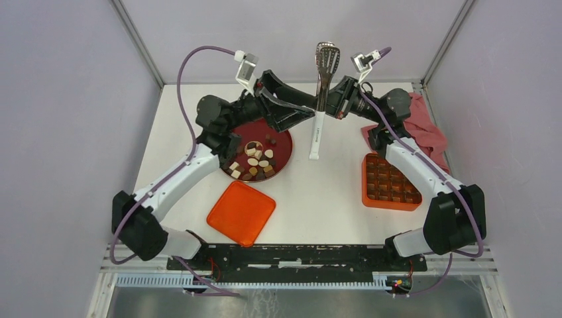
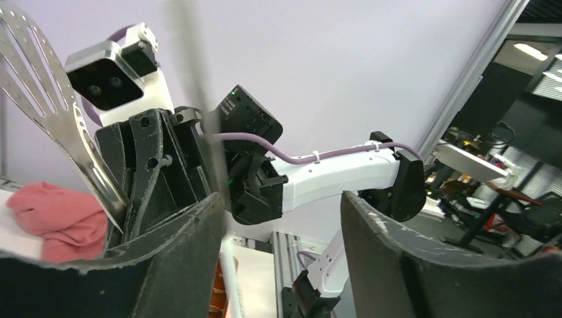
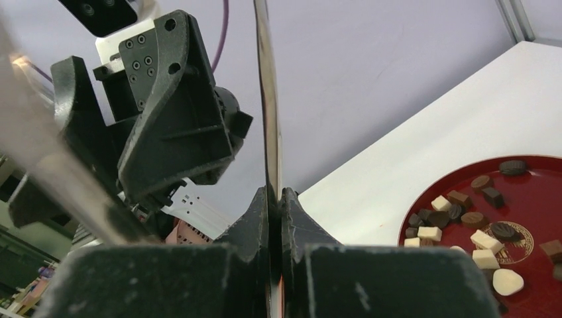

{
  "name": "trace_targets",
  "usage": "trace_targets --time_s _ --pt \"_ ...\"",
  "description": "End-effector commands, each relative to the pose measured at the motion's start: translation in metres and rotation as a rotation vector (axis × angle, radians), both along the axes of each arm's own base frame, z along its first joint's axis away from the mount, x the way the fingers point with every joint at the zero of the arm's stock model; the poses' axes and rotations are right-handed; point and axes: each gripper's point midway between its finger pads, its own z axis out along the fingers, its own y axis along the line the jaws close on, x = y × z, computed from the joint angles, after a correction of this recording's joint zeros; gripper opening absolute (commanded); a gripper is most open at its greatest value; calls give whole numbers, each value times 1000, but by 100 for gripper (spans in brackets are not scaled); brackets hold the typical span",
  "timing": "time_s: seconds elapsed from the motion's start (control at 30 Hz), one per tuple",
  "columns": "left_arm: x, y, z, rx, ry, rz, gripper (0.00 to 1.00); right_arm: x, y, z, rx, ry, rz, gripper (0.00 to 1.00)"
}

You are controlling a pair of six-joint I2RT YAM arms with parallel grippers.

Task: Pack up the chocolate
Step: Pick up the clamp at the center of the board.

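The chocolate (image 1: pixel 255 162) is several small dark, tan and cream pieces lying on the round dark red plate (image 1: pixel 285 142), also visible low in the right wrist view as chocolate (image 3: pixel 477 225). Metal tongs (image 1: pixel 323 86) with a white handle hang upright above the back middle of the table. My right gripper (image 3: pixel 275 199) is shut on the thin tongs blade (image 3: pixel 268 99). My left gripper (image 2: pixel 281 245) faces it from the left with its jaws wide apart. The slotted tongs head is beside its left finger (image 2: pixel 179 258), and an arm of the tongs is between the fingers.
An orange box (image 1: pixel 390 182) with a grid of compartments sits on the right. Its flat orange lid (image 1: pixel 241 212) lies near the front, left of centre. A pink cloth (image 1: pixel 424 126) is bunched at the back right behind the right arm.
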Motion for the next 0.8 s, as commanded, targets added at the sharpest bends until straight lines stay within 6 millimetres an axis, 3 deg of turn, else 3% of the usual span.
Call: trace_targets --time_s 0.0,0.13,0.27,0.5,0.77 --pt "-26 31 32 4 -150 128 75 -15 -11 33 72 -126 -12 0" --pt "-22 58 7 83 -160 336 97 -27 -19 52 108 -228 5 0" --pt "-32 74 -13 32 -119 376 100 -34 -24 74 139 -301 17 0" --pt "-34 51 -16 -84 -83 229 100 -30 -23 100 143 -343 12 0" --pt "-24 12 -14 -132 -137 120 100 -35 -25 96 144 -331 9 0"
